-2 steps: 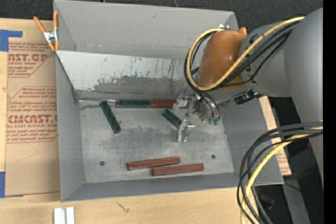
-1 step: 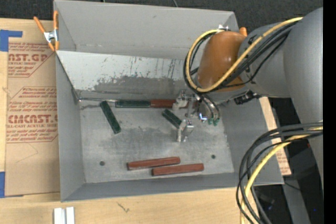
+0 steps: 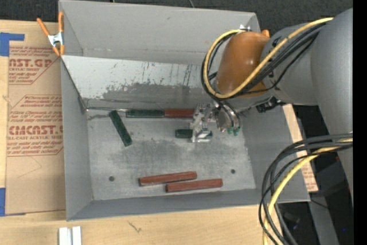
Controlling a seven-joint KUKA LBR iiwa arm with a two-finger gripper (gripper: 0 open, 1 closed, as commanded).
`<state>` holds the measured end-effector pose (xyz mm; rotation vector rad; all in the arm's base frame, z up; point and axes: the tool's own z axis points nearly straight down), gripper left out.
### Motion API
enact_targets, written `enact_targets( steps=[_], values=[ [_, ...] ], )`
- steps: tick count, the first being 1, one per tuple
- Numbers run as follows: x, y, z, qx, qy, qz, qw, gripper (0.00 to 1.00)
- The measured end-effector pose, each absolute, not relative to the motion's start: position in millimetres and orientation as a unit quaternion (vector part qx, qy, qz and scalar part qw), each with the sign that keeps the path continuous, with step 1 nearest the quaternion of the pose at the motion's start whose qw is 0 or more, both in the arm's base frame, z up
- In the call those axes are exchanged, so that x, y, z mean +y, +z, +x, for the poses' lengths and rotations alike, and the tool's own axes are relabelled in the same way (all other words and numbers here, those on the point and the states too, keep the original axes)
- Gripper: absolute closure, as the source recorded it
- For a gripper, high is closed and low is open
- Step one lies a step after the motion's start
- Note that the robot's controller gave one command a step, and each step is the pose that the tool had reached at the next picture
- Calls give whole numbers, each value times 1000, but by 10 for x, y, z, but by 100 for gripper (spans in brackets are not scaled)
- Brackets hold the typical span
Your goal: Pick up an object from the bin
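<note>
1. The grey bin [image 3: 143, 31] takes up the centre of the frame, and a few thin sticks lie apart on its floor.
2. At centre left lies a tilted green stick [image 3: 121, 128], its upper end leaning toward the upper left.
3. Along the foot of the back wall, a back green stick [image 3: 144, 114] and a back red stick [image 3: 179, 113] lie end to end, both running left to right.
4. At lower centre, two red sticks lie side by side and almost touch. The upper red stick [image 3: 167, 179] sits a little left of the lower red stick [image 3: 194, 185], and both run left to right.
5. Right of centre lies a short green piece [image 3: 183, 133], the thing nearest the gripper. Its long axis runs left to right, and its right end meets the gripper's metal tip.
6. The gripper [image 3: 202, 130] is low over the floor, just right of that piece. We cannot tell whether it is wide, narrow or holding anything, nor whether the piece is between its tips.
7. The arm [image 3: 243, 63], under an orange cover ringed with yellow cables, comes in from the upper right.
8. We judge that the pick depends on this: the piece lies just left of the gripper, so closing across its short width would suit it best.
</note>
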<state>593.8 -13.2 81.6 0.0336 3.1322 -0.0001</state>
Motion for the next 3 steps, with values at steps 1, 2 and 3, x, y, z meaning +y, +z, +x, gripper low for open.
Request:
enact_targets(
  steps=[1,2,3],
  values=[
    [-132,816,5938,1000,0,11,5,100],
    [-131,833,5930,1000,0,11,3,100],
    [-129,899,5924,1000,0,11,0,100]
  ],
)
